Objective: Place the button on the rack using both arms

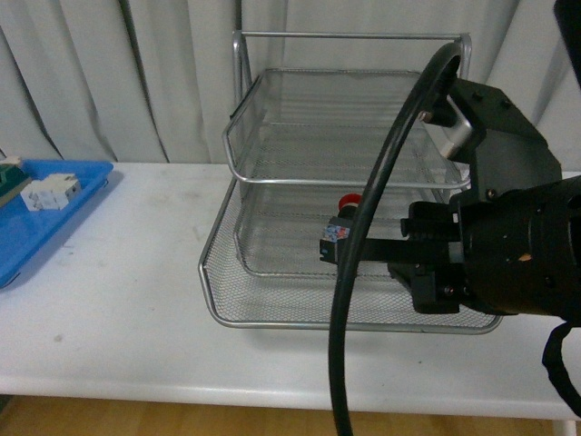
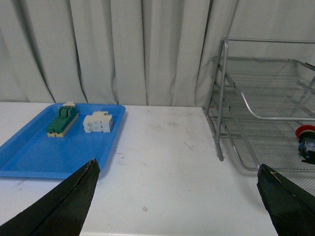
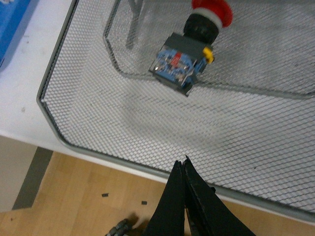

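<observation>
The button (image 1: 340, 224) lies on its side on the mesh of the rack (image 1: 216, 307), in the lowest tray, red cap pointing to the back. The right wrist view shows the button (image 3: 189, 54) free, with my right gripper (image 3: 183, 164) shut on nothing, over the front rim of the rack (image 3: 54, 129) and well short of the button. My right arm (image 1: 508, 245) fills the right of the front view. My left gripper (image 2: 177, 164) stands open over bare table, left of the rack (image 2: 224, 98); the button (image 2: 306, 142) shows at that view's edge.
A blue tray (image 1: 54, 232) lies at the table's left with a green-and-cream block (image 2: 62, 119) and a white component (image 2: 98, 122) on it. A thick black cable (image 1: 340, 318) arcs in front of the rack. Curtains hang behind, and wooden floor shows below the table's front edge.
</observation>
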{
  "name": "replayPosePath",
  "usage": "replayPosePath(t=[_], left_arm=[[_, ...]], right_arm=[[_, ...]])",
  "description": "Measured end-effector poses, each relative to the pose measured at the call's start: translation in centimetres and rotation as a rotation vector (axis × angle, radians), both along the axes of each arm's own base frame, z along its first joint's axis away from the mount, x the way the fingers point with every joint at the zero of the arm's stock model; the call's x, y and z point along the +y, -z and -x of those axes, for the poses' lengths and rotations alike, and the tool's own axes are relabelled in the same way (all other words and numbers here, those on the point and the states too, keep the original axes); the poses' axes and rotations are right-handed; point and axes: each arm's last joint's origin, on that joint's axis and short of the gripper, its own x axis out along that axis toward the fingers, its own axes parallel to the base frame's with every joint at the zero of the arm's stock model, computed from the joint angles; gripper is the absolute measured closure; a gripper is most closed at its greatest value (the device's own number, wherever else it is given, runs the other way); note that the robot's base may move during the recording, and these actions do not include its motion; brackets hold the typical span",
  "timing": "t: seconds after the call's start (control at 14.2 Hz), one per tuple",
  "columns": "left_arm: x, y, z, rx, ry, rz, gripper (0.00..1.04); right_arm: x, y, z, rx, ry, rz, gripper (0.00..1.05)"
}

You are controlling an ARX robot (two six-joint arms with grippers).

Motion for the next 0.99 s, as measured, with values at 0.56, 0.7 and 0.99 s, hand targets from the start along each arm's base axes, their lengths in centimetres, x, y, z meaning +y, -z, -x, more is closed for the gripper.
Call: replayPosePath(t=[0.56,0.7,0.99], left_arm=[[0.0,0.0,0.0,0.0,0.0,0.0,0.07],[0.0,0.0,0.0,0.0,0.0,0.0,0.07],[0.0,0.0,0.0,0.0,0.0,0.0,0.07]], right_arm=[[1.2,5.1,2.0,0.123,-0.015,0.082,1.03],[1.4,5.6,1.7,0.129,0.003,0.08,1.03],[2.7,6.1,0.7,0.143,0.015,0.071,1.03]])
